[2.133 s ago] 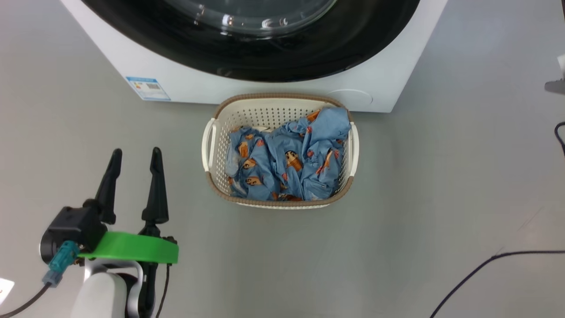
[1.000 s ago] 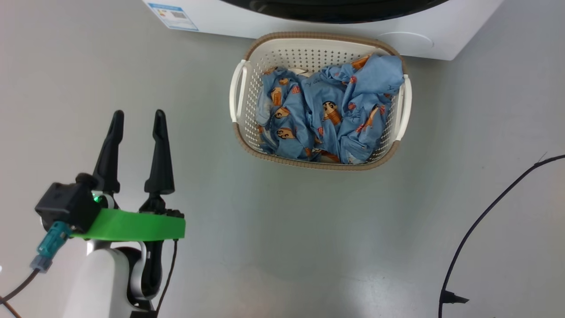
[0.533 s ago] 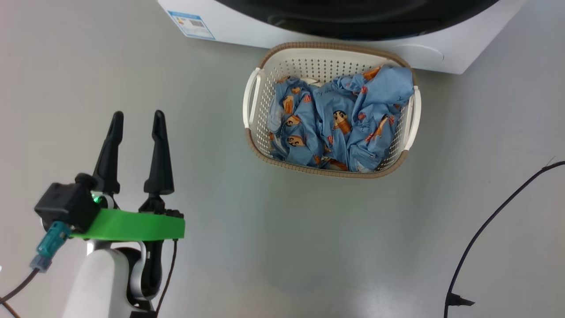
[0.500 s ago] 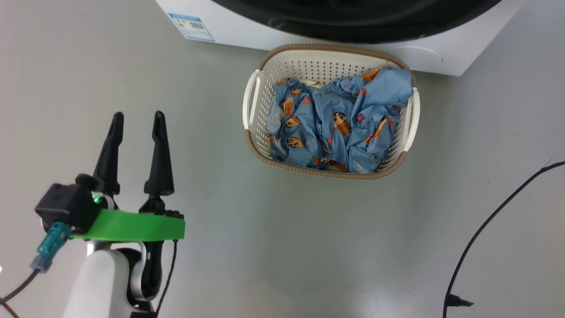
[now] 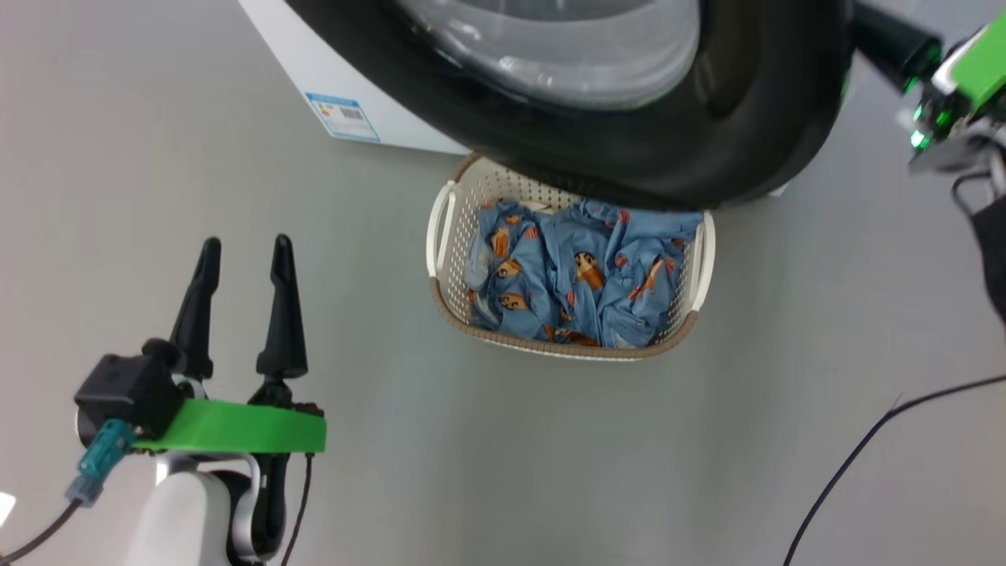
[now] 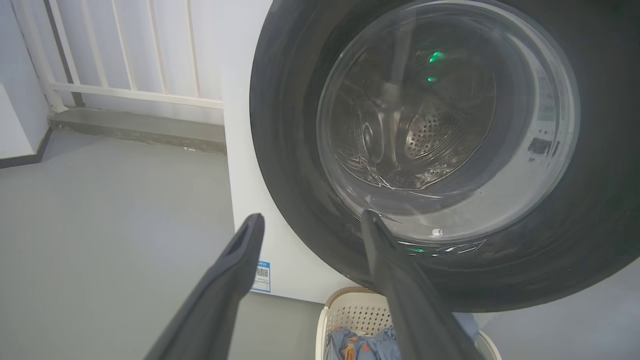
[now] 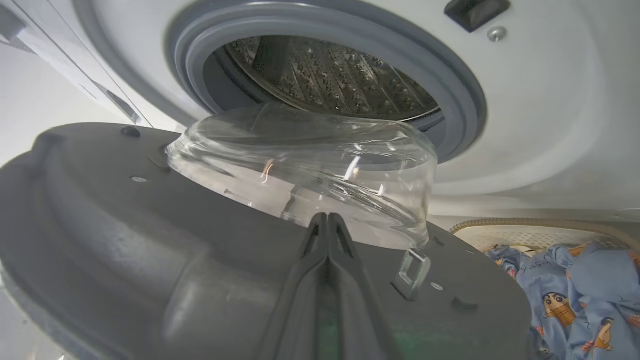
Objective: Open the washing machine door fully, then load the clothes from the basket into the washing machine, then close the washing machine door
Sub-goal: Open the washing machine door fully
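**Ana:** Where is the washing machine door (image 5: 754, 102) right now?

**Ben:** Swung part-way out from the washing machine (image 5: 299, 47), at twelve to one o'clock in the head view. Its black rim hangs over the far edge of the basket (image 5: 440, 236). I'd say it is not fully open yet.

**Ana:** What is working on it?

**Ben:** The right fingers (image 7: 320, 260). They are pressed together with nothing between them. In the right wrist view they point at the door's grey inner face, at six o'clock of the domed glass window (image 7: 300, 165), with the latch hook (image 7: 412, 272) at four o'clock of their tips. I cannot tell whether the tips actually touch the door. My guess is they're closed to make one stiff pusher, since this face offers nothing to pinch.

**Ana:** And the other arm?

**Ben:** The left fingers (image 5: 280, 314) are spread wide and empty, at eight o'clock in the head view and well apart from the basket. They are probably kept there to stay out of the door's swing, ready for the clothes (image 5: 581, 275).

**Ana:** Where are those?

**Ben:** Bunched in the basket, which is on the floor (image 5: 550, 472) just in front of the machine, at six o'clock of the door. The drum (image 7: 325, 75) stands exposed behind the rubber ring (image 7: 465, 100), and I see no fabric in the part that shows
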`<state>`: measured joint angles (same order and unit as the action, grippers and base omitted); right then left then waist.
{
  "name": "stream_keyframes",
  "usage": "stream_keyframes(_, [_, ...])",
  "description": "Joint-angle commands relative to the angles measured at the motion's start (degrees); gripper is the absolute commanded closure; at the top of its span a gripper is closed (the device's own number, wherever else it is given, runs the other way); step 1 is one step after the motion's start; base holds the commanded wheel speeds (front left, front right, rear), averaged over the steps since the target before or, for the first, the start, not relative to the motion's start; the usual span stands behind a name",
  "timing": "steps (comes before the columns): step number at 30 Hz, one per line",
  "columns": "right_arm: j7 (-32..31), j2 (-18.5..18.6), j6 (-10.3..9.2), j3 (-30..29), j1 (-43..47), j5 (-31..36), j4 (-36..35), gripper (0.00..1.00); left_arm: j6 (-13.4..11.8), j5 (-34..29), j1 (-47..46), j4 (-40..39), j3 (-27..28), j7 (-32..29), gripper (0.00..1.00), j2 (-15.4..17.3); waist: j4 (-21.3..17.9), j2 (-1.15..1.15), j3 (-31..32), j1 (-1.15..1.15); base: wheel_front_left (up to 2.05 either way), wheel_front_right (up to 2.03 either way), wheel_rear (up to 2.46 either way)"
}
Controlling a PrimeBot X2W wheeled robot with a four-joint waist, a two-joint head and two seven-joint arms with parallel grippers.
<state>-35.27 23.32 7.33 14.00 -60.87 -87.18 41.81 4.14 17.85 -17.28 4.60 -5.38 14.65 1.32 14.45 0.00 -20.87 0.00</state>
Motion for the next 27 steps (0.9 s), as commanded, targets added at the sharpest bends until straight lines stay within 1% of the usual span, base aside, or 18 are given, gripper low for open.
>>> stream_keyframes(1, [-1.05, -1.44, 0.16, 0.98, 3.01, -0.93, -2.55, 1.0, 0.17, -0.45, 0.82, -0.93, 2.25, 0.35, 0.0, 1.55, -0.16, 0.0, 2.23, 0.0, 0.0, 0.0, 0.0])
stream_keyframes(6, [-2.07, -2.38, 0.16, 1.45, 9.29, -2.4, -6.58, 1.0, 0.43, -1.12, 2.35, -0.37, 3.22, 0.35, 0.0, 1.55, 0.26, 0.0, 5.39, 0.0, 0.0, 0.0, 0.0])
stream_keyframes(14, [-3.48, -3.43, 0.16, 2.52, 15.8, -3.4, -10.44, 1.0, 0.9, -1.45, 4.23, 0.41, 3.26, 0.35, 0.0, 1.55, 2.02, 0.0, 9.56, 0.0, 0.0, 0.0, 0.0])
stream_keyframes(23, [-5.01, -4.66, 0.16, 3.76, 22.5, -4.29, -13.78, 1.0, 0.82, -0.9, 6.44, 1.85, 2.64, 0.35, 0.0, 1.55, 5.09, 0.0, 13.16, 0.0, 0.0, 0.0, 0.0])
stream_keyframes(27, [-4.61, -5.16, 0.16, 3.46, 24.52, -4.78, -15.62, 1.0, 0.76, -0.88, 6.8, 2.36, 2.29, 0.35, 0.0, 1.55, 6.4, 0.0, 13.96, 0.0, 0.0, 0.0, 0.0])
